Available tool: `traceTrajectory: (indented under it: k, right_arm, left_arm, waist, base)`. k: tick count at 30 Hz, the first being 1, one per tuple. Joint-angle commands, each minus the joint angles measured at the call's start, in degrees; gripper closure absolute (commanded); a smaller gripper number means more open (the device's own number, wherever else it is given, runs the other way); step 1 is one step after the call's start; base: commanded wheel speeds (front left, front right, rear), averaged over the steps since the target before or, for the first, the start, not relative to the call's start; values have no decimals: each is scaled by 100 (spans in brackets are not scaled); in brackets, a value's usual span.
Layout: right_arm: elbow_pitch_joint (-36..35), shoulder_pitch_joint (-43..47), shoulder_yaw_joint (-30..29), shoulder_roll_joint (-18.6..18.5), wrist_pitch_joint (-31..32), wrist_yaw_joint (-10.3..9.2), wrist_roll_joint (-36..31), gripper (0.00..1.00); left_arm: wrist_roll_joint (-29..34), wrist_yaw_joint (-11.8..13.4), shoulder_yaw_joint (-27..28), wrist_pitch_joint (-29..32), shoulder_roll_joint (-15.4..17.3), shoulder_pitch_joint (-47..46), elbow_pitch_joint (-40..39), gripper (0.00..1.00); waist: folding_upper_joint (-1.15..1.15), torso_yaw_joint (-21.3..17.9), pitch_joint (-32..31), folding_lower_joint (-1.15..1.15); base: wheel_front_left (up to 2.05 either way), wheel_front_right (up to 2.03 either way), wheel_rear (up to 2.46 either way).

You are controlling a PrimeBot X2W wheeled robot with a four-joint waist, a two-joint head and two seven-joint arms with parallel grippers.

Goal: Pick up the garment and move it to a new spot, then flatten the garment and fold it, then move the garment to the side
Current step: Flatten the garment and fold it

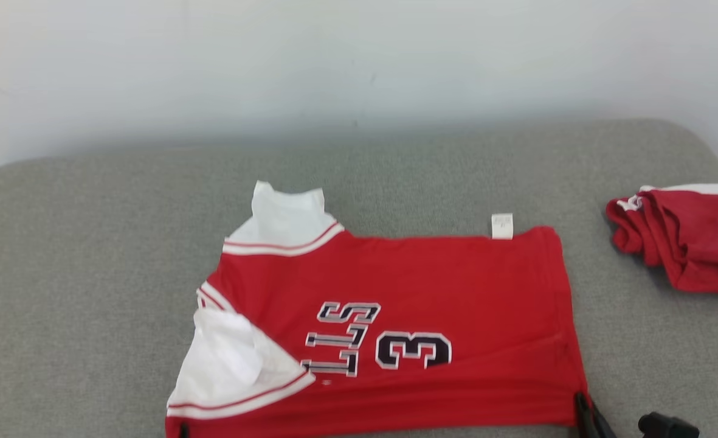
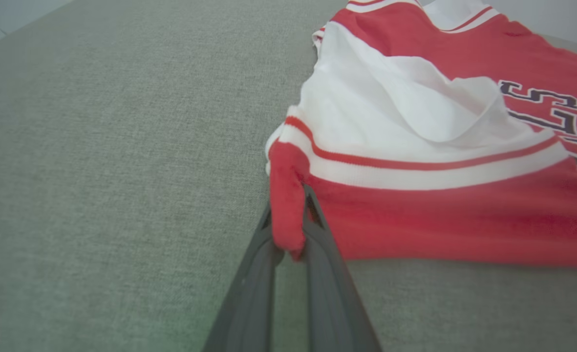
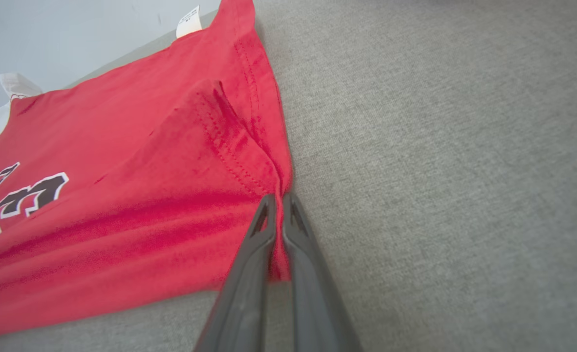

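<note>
- A red sports jersey with white trim and dark lettering lies flat on a grey fabric surface, centre toward 6 o'clock.
- The left gripper and right gripper each pinch a near corner. The fold likely goes best if both corners lift level toward 12 o'clock.
- The wrist views reveal the pinches; the head view adds a crumpled red cloth at 3 o'clock.
</note>
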Motion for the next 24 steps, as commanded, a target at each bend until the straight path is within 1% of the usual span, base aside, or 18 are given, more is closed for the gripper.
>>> traceTrajectory:
  k: [1, 6, 8, 14, 15, 16, 17, 18, 24]
  right_arm:
    - [30, 155, -17, -9, 0, -29, -33, 100]
    - [46, 422, 4, 62, -1, -29, -71, 100]
    - [67, 477, -33, 130, -1, -28, 33, 100]
    - [87, 567, 46, 170, -1, -26, 146, 100]
    - [85, 571, 11, 172, 0, -26, 165, 100]
    - [75, 570, -20, 177, -1, -26, 169, 89]
    - [20, 554, -80, 167, -2, -26, 151, 13]
    - [-13, 524, -132, 158, -2, -26, 117, 0]
    - [-185, 141, -403, -5, 1, -24, -136, 0]
  left_arm:
    - [1, 17, 104, -17, 60, 194, 23, 100]
    - [-65, 8, 145, -17, 60, 511, 27, 100]
    - [-110, -24, 114, -17, 58, 624, 83, 100]
    - [-153, -70, 62, -17, 57, 788, 142, 100]
    - [-134, -62, 47, -17, 56, 776, 104, 82]
    - [-90, -69, 33, -17, 54, 753, 64, 15]
    - [-80, -70, 35, -17, 55, 716, 14, 0]
    - [-55, -55, 45, -17, 52, 676, -42, 0]
    - [168, -127, 106, -17, 40, 350, -360, 0]
  waist:
    - [0, 87, -364, 1]
    - [0, 111, -534, 1]
    - [0, 118, -586, 1]
    - [0, 139, -642, 1]
    - [0, 143, -634, 1]
    - [0, 147, -623, 1]
    - [0, 150, -603, 1]
    - [0, 153, -584, 1]
    - [0, 165, -356, 1]
  base:
    - [0, 0, 0]
    - [0, 0, 0]
    - [0, 0, 0]
    - [0, 0, 0]
    - [0, 0, 0]
    - [0, 0, 0]
    - [0, 0, 0]
    - [0, 0, 0]
    - [0, 0, 0]
